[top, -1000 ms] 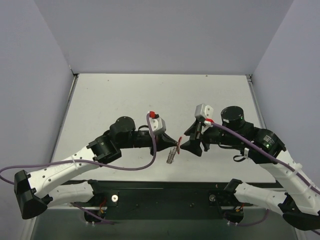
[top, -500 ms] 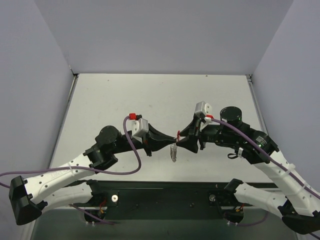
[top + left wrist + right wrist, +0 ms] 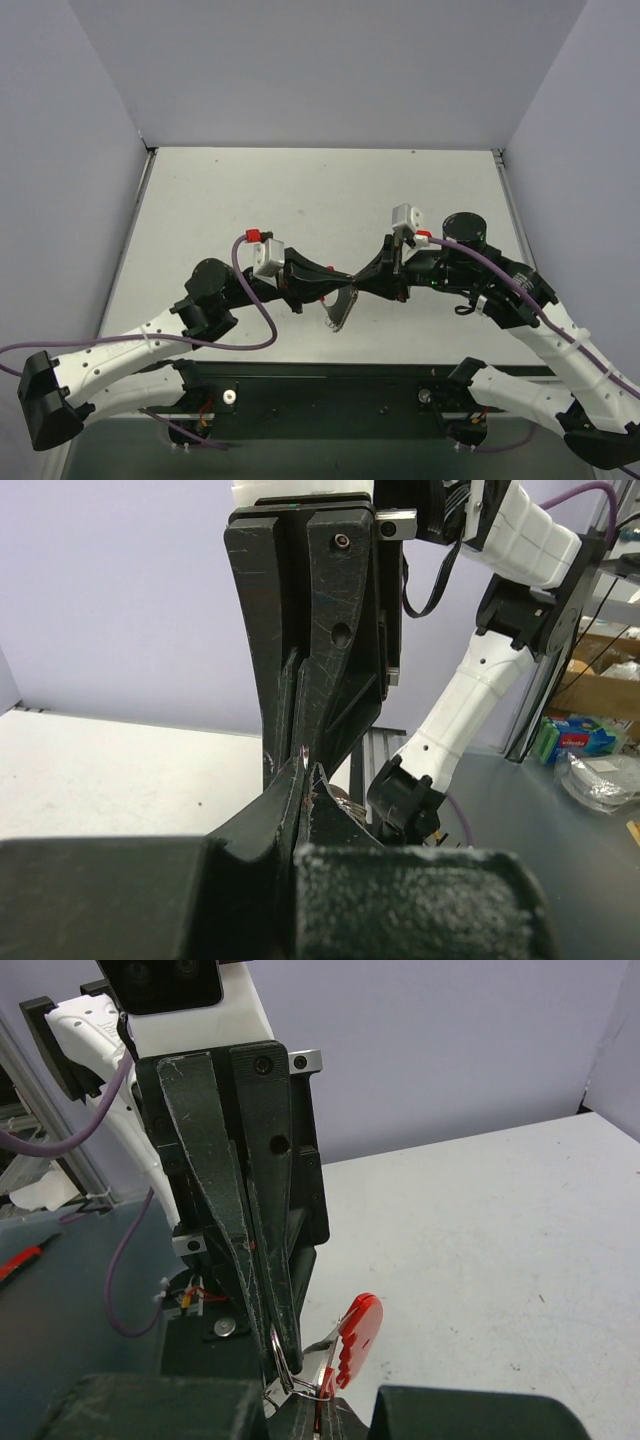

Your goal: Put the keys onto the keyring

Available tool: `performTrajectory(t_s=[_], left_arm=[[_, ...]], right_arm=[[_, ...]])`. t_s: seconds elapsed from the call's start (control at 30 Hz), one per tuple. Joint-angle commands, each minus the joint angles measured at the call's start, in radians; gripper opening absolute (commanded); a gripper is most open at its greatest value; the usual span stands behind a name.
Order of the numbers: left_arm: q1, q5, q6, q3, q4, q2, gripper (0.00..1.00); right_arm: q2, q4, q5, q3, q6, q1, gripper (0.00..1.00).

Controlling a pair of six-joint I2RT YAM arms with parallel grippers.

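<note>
Threading looks in hand: at mid-frame above the desk (image 3: 300, 190), the left gripper (image 3: 335, 285) and right gripper (image 3: 362, 284) meet tip to tip, both pinched shut on the red keyring (image 3: 360, 1338), a silver piece (image 3: 341, 310) dangling below; next, one should hold steady while the other feeds

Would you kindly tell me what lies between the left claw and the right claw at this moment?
No bare stretch: in the top view the left claw and right claw meet tip to tip, and the keyring hangs at that junction.

Left claw (image 3: 338, 283) meets right claw (image 3: 358, 283), keyring (image 3: 340, 310) hanging
</note>
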Motion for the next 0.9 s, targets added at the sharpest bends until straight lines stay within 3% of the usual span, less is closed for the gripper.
performTrajectory(t_s=[0.0, 0.87], left_arm=[[0.0, 0.005, -0.048, -0.02, 0.201, -0.001, 0.0], [0.0, -0.021, -0.189, -0.055, 0.605, 0.163, 0.0]], right_arm=[[-0.003, 0.045, -0.038, -0.006, -0.01, -0.009, 0.0], [-0.024, 0.047, -0.078, -0.02, -0.027, -0.013, 0.0]])
